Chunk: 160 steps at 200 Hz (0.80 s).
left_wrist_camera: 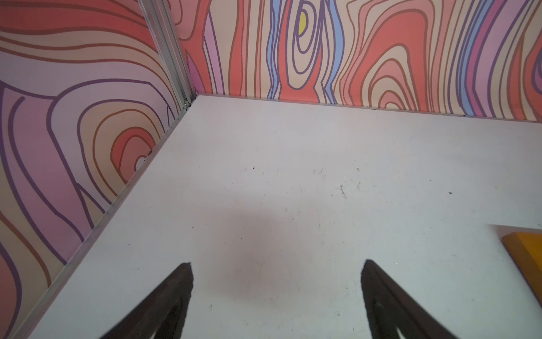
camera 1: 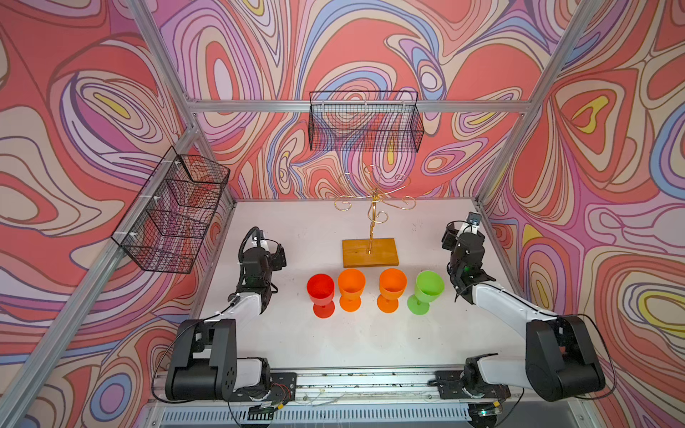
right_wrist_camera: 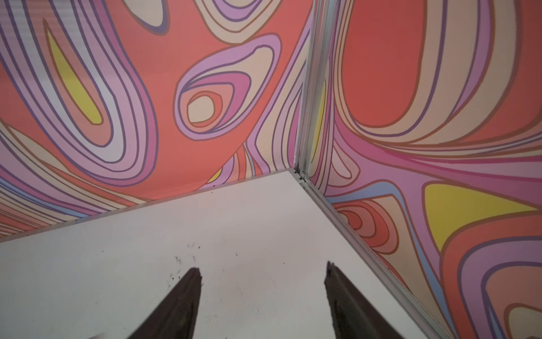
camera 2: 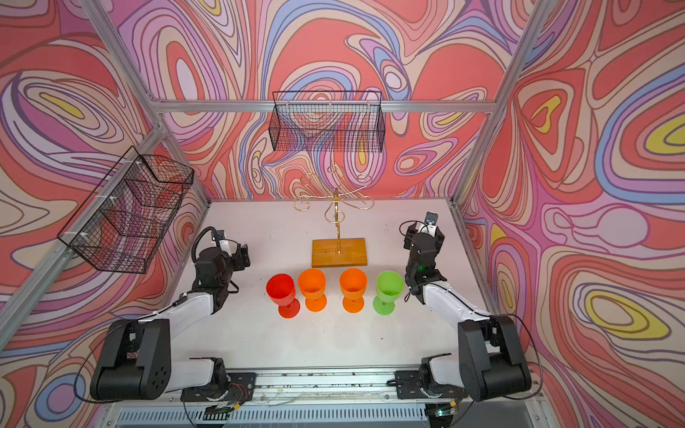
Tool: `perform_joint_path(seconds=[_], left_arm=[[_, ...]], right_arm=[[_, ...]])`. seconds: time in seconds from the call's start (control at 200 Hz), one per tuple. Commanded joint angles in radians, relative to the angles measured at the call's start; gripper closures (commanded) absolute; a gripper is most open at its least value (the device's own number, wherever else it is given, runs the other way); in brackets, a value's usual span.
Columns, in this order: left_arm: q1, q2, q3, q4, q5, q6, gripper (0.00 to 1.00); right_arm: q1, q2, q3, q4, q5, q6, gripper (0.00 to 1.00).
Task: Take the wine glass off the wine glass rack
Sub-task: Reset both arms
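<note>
A gold wire wine glass rack [camera 1: 370, 253] on a wooden base stands upright near the middle of a white tabletop [camera 1: 333, 344]. Just in front of its base, a red wine glass [camera 1: 321, 291], two orange wine glasses [camera 1: 351, 285] and a green wine glass [camera 1: 429, 287] stand upright in a row, red nearest the left arm. The left end effector [left_wrist_camera: 277, 264] and right end effector [right_wrist_camera: 264, 267] hover above the tabletop on either side, each with fingers apart, holding nothing.

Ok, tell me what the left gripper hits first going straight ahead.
Probably bare table, then the back wall; depth is unclear. Nothing stands before the left gripper; the rack base sits off to one side.
</note>
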Motion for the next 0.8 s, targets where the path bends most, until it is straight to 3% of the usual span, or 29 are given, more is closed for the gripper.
perform_joint_path(seconds=[0.0,0.155,0.311,0.501,0.796], left_arm=[[0.004,-0.013,-0.017,-0.018,0.010,0.003,0.14],[0.006,0.084,-0.054,0.080,0.022,0.006,0.13],[0.008,0.139,-0.067,0.162,-0.007,0.007,0.05],[0.002,0.145,-0.060,0.145,-0.005,0.014,0.02],[-0.002,0.180,-0.111,0.273,-0.008,0.011,0.00]], right_arm=[[-0.008,0.033,-0.020,0.060,-0.021,0.031,0.29],[-0.019,0.118,-0.027,0.106,-0.026,0.024,0.30],[-0.022,0.195,-0.049,0.193,-0.033,0.014,0.30],[-0.029,0.263,-0.027,0.273,-0.050,-0.044,0.31],[-0.029,0.163,-0.128,0.207,-0.056,-0.035,0.31]])
